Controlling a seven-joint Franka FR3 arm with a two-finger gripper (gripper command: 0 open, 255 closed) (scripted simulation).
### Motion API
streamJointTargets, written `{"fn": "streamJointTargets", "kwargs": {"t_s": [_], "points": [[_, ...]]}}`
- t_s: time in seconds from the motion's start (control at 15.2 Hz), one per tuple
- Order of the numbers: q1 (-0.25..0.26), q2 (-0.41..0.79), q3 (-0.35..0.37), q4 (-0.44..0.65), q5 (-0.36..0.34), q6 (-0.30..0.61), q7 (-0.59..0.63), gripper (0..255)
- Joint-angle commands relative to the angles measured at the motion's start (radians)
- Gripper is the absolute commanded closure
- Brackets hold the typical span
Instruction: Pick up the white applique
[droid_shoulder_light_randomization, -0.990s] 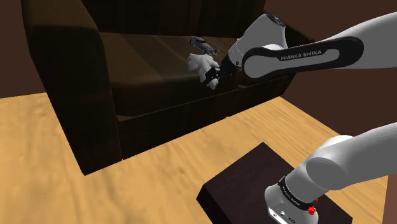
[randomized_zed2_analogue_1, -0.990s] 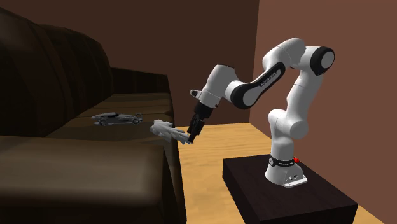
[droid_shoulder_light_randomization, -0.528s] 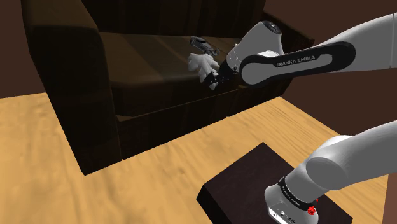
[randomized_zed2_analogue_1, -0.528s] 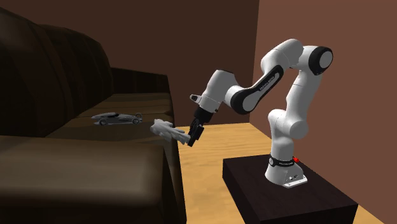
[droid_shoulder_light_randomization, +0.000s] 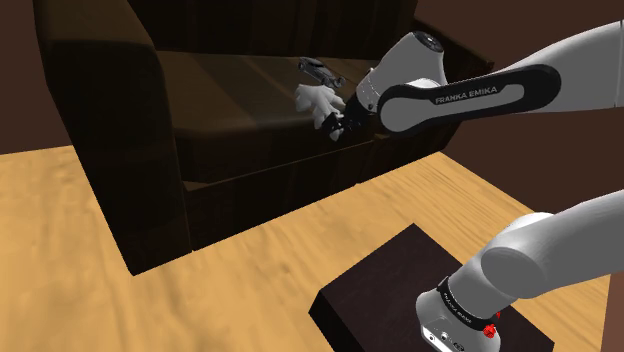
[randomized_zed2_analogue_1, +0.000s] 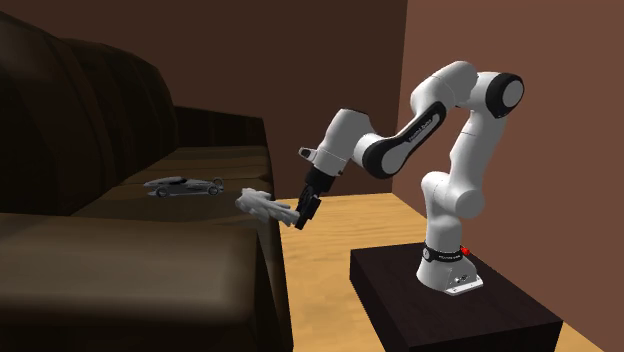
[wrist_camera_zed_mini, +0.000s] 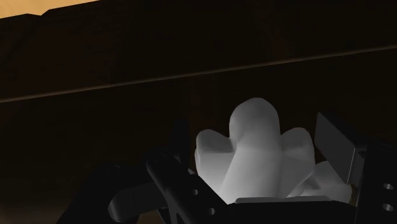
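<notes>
White lobed applique (wrist_camera_zed_mini: 254, 159) sits right between the all-black jaws, and in the wrist view there is a gap beside its rounded lobes, so the jaws are open around it, not yet clasping it. Over in the shoulder view the applique (droid_shoulder_light_randomization: 318, 100) is at the front part of the seat of the dark brown leather sofa (droid_shoulder_light_randomization: 230, 110), pale against the cushion, with the jaws coming in at it from the side nearer the stand. From the second exterior view the applique (randomized_zed2_analogue_1: 262, 205) is right at the seat's front edge, and whether it rests on the cushion or is a touch above it, I can't tell. Just behind it on the same seat, a little apart, lies a small grey toy car (randomized_zed2_analogue_1: 183, 186), also seen beyond the applique in the shoulder view (droid_shoulder_light_randomization: 318, 70). Moving out, the white Franka arm (droid_shoulder_light_randomization: 470, 95) slopes clearly down from its raised elbow to the sofa. Its base stands on the dark box stand (randomized_zed2_analogue_1: 450, 310), which rests on the light wooden floor (droid_shoulder_light_randomization: 100, 250), with a plain brown wall (randomized_zed2_analogue_1: 560, 150) behind.
</notes>
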Motion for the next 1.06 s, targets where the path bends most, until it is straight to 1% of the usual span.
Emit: {"fn": "streamJointTargets", "kwargs": {"t_s": [0.0, 0.86, 0.99], "points": [[0.002, -0.012, -0.004, 0.012, 0.003, -0.023, -0.004, 255], [0.011, -0.078, -0.024, 0.137, 0.017, -0.214, -0.025, 255], [0.012, -0.079, -0.025, 0.139, 0.017, -0.216, -0.025, 255]]}}
